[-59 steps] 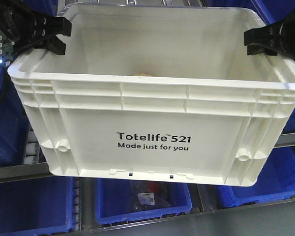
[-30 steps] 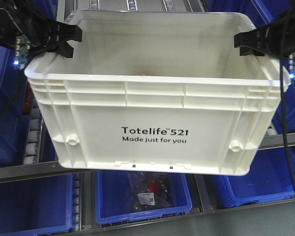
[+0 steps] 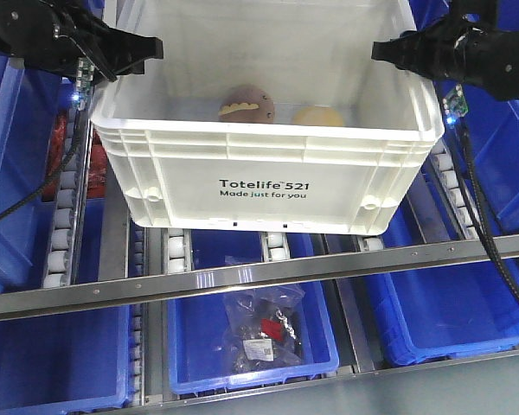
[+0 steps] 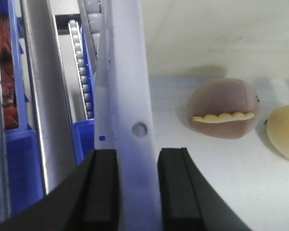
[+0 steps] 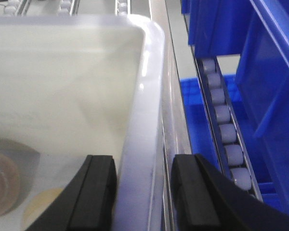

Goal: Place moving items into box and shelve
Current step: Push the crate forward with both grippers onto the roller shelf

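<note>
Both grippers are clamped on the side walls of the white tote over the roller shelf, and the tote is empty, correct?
Not empty. The front view shows two items on the floor of the white tote: a brownish lump and a pale yellow one. The rest holds: the left gripper and right gripper each pinch a side wall over the roller shelf.

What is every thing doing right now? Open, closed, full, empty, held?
White box: open-topped, held at both side walls above the shelf rollers.
Left end effector: shut on the box's wall.
Right end effector: shut on the box's wall.
Brownish bun: lying inside the box.
Yellow bun: lying inside, beside it.
Blue bin: open, holding bagged items.
</note>
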